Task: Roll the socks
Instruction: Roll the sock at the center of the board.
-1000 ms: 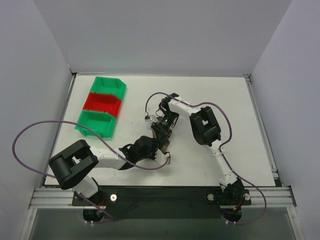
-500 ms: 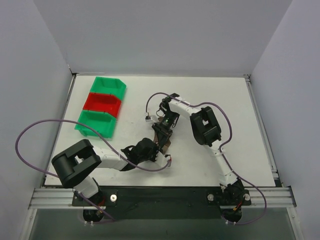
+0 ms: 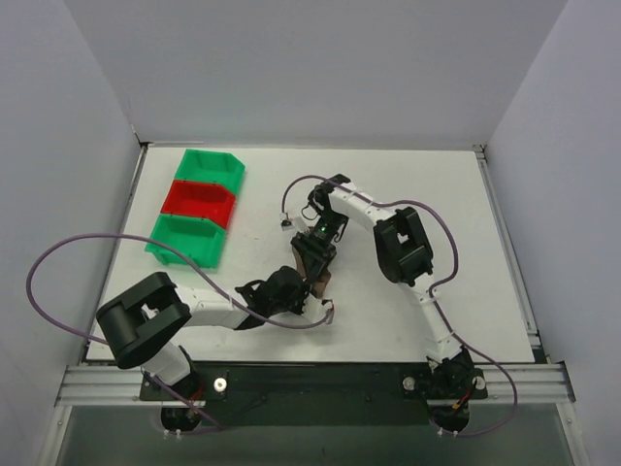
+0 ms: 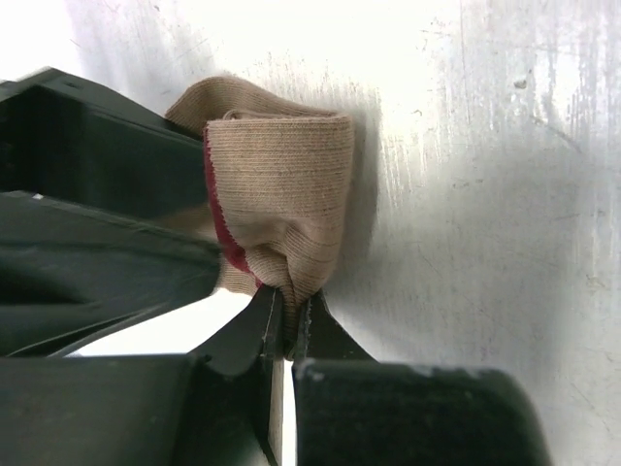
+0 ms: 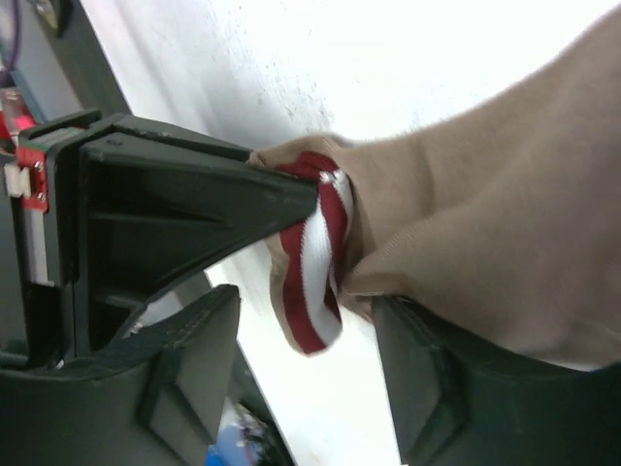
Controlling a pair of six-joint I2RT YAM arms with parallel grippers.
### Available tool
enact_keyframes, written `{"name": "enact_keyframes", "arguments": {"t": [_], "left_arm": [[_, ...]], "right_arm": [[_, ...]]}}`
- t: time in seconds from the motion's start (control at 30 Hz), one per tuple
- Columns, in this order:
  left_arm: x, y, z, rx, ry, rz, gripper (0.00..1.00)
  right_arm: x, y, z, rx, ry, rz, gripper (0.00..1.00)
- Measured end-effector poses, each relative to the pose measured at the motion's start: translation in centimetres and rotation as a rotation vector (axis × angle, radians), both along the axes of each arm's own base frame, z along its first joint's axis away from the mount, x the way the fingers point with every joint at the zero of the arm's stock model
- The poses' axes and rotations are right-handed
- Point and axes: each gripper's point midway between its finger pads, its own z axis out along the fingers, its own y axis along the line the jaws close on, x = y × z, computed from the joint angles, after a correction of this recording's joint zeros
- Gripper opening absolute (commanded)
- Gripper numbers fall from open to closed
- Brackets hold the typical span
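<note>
1. Left arm [image 3: 209, 311]: runs from the near-left base across the bench [image 3: 456, 194] toward its middle.
2. Left end effector [image 4: 288, 322]: jaws narrow, the tips pinching a fold of the sock [image 4: 286, 194]. Tan fabric fills the slit between them.
3. Sock: tan knit, folded into a short, thick bundle. It lies on the bench near the middle, between the two end effectors. In the left wrist view a red edge runs down the bundle's left side.
4. Cuff [image 5: 315, 257]: red with white stripes, emerging from the tan folds. In the right wrist view it hangs in the gap between the right fingers, and a black wedge [image 5: 194, 209] meets its upper end.
5. Right end effector [image 5: 309, 303]: just beyond the sock, jaws apart and clamping nothing. The tan body of the sock rests on one finger [image 5: 437, 388].
6. Right arm [image 3: 398, 243]: rises from the near-right base, then bends back over the bench toward the centre.
7. Bins [image 3: 199, 201]: three in a row at the far left, green, red, green, well apart from the sock.
</note>
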Motion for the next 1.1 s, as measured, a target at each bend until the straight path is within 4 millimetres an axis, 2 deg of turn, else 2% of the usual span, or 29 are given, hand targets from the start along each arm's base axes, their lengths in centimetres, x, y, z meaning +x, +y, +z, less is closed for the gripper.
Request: {"name": "enact_keyframes", "arguments": {"t": [0.33,0.5,0.63,0.77,0.9,1.1], "left_arm": [[0.9,-1.4,0.0,0.02,0.11,0.097,0.0],[1.5,-1.8,0.1,0.036,0.186,0.148,0.0],[1.5,-1.9,0.1,0.045,0.272,0.18,0.0],[1.8,-2.0,0.2,0.056,0.381,0.207,0.0],[2.1,-2.0,0.3,0.067,0.516,0.233,0.0],[3.3,-2.1,0.3,0.07,0.748,0.282,0.0]], "right_arm": [[5.1,-3.0,3.2,-0.041,-0.282,-0.04,0.65],[7.1,-5.8,5.8,-0.062,-0.414,-0.112,0.68],[8.6,-9.4,8.0,-0.083,-0.527,-0.197,0.71],[8.6,-13.5,9.1,-0.115,-0.634,-0.283,0.72],[7.0,-16.9,9.1,-0.147,-0.741,-0.335,0.72],[4.4,-19.3,7.6,-0.174,-0.909,-0.303,0.72]]}}
